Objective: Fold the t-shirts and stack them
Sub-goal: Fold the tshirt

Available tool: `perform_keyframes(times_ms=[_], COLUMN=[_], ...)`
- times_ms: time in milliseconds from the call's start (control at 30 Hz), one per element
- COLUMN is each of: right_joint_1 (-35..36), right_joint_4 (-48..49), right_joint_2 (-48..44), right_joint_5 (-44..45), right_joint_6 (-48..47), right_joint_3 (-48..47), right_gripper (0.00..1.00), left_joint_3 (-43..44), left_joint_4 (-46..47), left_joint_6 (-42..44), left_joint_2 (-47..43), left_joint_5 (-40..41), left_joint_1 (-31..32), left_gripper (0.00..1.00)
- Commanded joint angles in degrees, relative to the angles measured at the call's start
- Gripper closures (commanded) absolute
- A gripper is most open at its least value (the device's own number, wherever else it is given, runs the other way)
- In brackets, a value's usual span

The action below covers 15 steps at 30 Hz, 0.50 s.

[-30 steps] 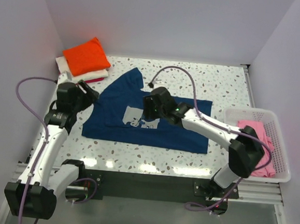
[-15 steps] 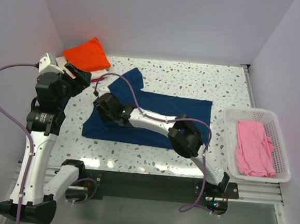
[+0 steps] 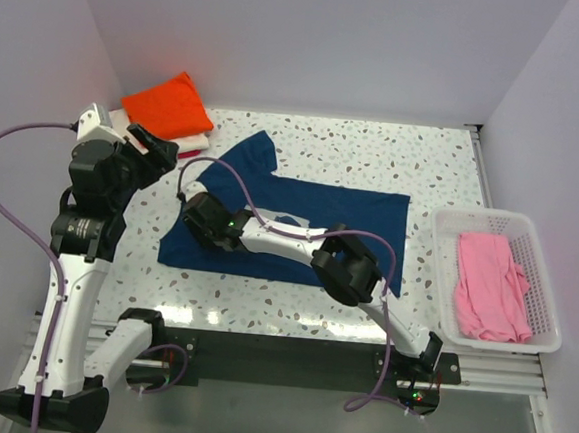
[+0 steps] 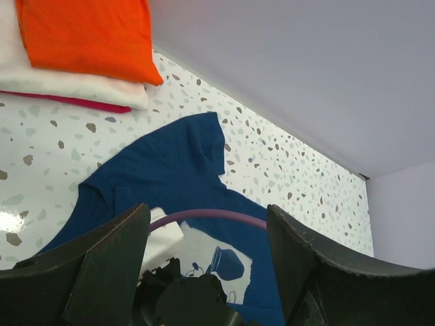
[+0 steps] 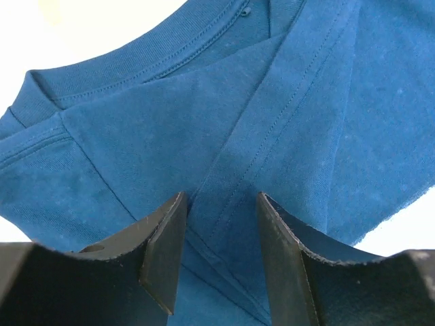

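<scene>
1. 5 tees: navy blue cotton t-shirt [image 3: 358, 232] flat mid-worktop [image 3: 395, 150]; folded orange tee [image 4: 81, 34], cream tee [image 4: 81, 85] and magenta tee [image 4: 68, 100] stacked far-left.
2. Navy: light, limp, probably slumps; pinch the shoulder seam or sleeve hem.
3. Right gripper [image 5: 221, 200] jaws spread, straddling a fold by the collar; left gripper [image 4: 204, 217] jaws spread, empty.
4. White slotted plastic basket [image 3: 490, 214]: 1 crumpled pink tee [image 3: 490, 282].

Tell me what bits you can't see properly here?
- Top view: the right arm covers most of the navy t-shirt's chest print.
- Left wrist view: only an edge of the magenta t-shirt shows under the cream t-shirt.
- Right wrist view: frame edges cut off the navy t-shirt.
</scene>
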<state>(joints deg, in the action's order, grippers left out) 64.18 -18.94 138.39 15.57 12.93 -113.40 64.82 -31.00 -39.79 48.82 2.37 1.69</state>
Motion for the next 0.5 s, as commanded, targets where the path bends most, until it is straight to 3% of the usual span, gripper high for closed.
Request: perform_keyframes(times_ms=[0, 133, 467], right_joint_1=[0.42, 0.50, 0.50], right_joint_4=[-0.22, -0.40, 0.13], right_joint_2=[-0.05, 0.04, -1.80], right_joint_5=[1.48, 0.95, 3.06], right_joint_6=[-1.06, -0.71, -0.01], right_joint_3=[-2.00, -1.29, -0.41], right_gripper=[0.52, 0.57, 0.88], left_joint_3=[0.22, -0.22, -1.01], left_joint_4=[0.94, 1.21, 1.21], left_joint_6=[0.94, 1.12, 1.64], left_joint_2=[0.40, 0.66, 1.19], left_joint_5=[-1.75, -1.76, -1.76], left_joint_1=[0.24, 0.24, 0.24], left_gripper=[0.26, 0.26, 0.26])
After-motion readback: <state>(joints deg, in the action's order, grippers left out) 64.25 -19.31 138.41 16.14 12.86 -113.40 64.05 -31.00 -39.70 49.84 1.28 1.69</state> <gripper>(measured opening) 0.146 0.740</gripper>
